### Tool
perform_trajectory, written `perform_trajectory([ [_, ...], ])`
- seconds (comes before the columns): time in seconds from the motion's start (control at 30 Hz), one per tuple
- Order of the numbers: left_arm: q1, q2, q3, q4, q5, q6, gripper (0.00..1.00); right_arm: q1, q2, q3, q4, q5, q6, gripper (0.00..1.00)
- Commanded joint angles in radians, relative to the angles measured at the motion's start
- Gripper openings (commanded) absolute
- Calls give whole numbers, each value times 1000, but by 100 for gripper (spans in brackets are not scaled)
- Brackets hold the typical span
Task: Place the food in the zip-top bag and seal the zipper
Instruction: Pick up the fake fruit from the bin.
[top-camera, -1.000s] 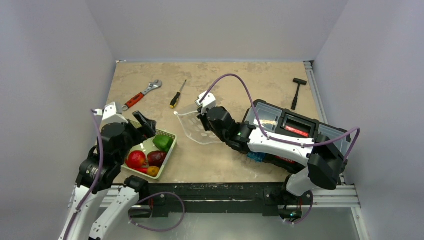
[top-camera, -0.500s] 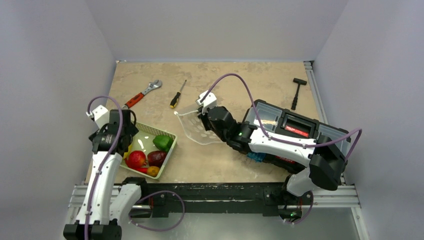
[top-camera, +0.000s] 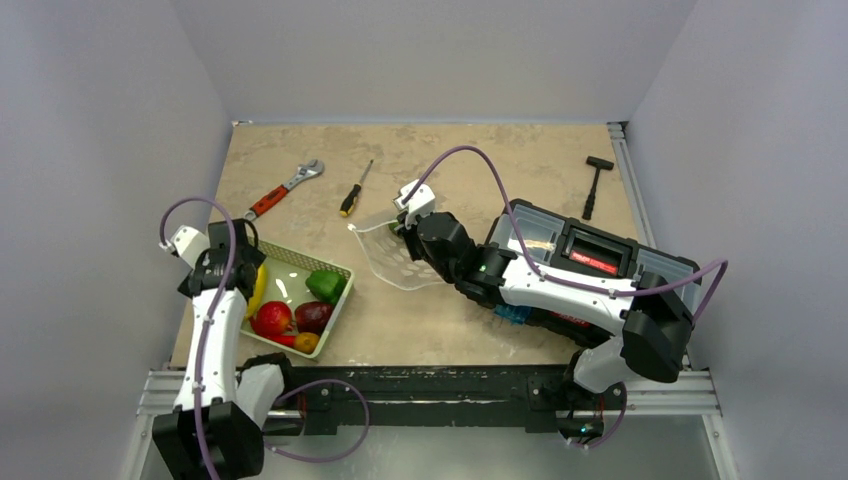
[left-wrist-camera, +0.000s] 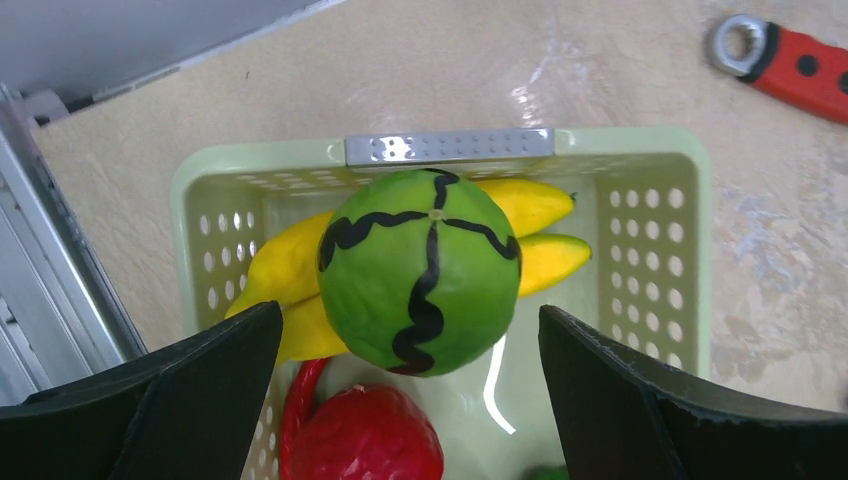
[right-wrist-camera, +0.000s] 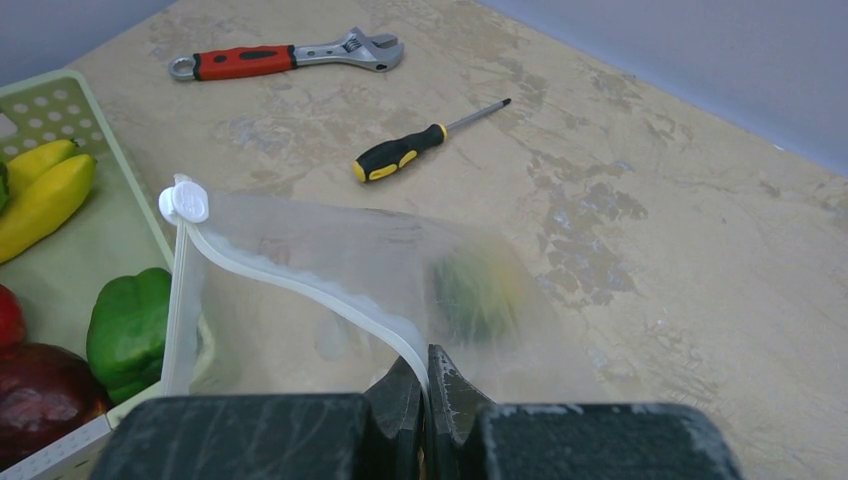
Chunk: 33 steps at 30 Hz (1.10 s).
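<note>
Hovering: my left gripper (left-wrist-camera: 408, 312), jaws wide and empty, directly above the green striped toy melon (left-wrist-camera: 420, 270) in the mesh basket (left-wrist-camera: 690, 200); nearer arm to it. My right gripper (right-wrist-camera: 428, 385), pinched on the zipper (right-wrist-camera: 300, 285), holds the zip-top bag (right-wrist-camera: 400, 260) rightward of the basket, mouth facing it.

**A:** What do you have lying about on the surface (top-camera: 480, 150)?

**B:** In the upper left of your overhead view there's a red-handled adjustable wrench (top-camera: 285, 188). Just right of it, not touching, is a screwdriver (top-camera: 354, 190) with a black-and-yellow handle, its tip toward the top of the frame.

**A:** And on your right?

**B:** A small black hammer (top-camera: 595, 183) lies in the upper right. Below it is a black toolbox (top-camera: 590, 255) with a red label on its lid. At lower left you'll see a pale green perforated basket (top-camera: 310, 261).
</note>
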Motion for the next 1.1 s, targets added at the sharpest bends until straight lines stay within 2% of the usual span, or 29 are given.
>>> perform_trajectory([
  [0.0, 52, 110, 54, -12, 33, -120, 100, 0, -25, 1, 33, 0, 9, 0],
  [0.2, 93, 220, 98, -93, 79, -205, 100, 0, -25, 3, 32, 1, 9, 0],
  [0.3, 93, 215, 100, -123, 56, -226, 91, 0, -26, 2, 32, 0, 10, 0],
  [0.47, 92, 104, 66, -98, 40, -182, 72, 0, -18, 5, 30, -1, 11, 0],
  [0.7, 91, -81, 77, -99, 113, -54, 69, 0, -5, 15, 22, 5, 11, 0],
  [0.77, 92, -134, 75, -82, 187, -6, 68, 0, 1, 19, 18, 8, 11, 0],
  [0.87, 92, -212, 49, -9, 389, 67, 66, 0, 3, 26, 12, 4, 18, 0],
  [0.97, 91, -260, 40, 47, 676, 137, 65, 0, 13, 43, -4, -24, 40, 0],
  [1.07, 88, -292, 20, 125, 975, 116, 64, 0, 35, 76, -43, -21, 66, 0],
])
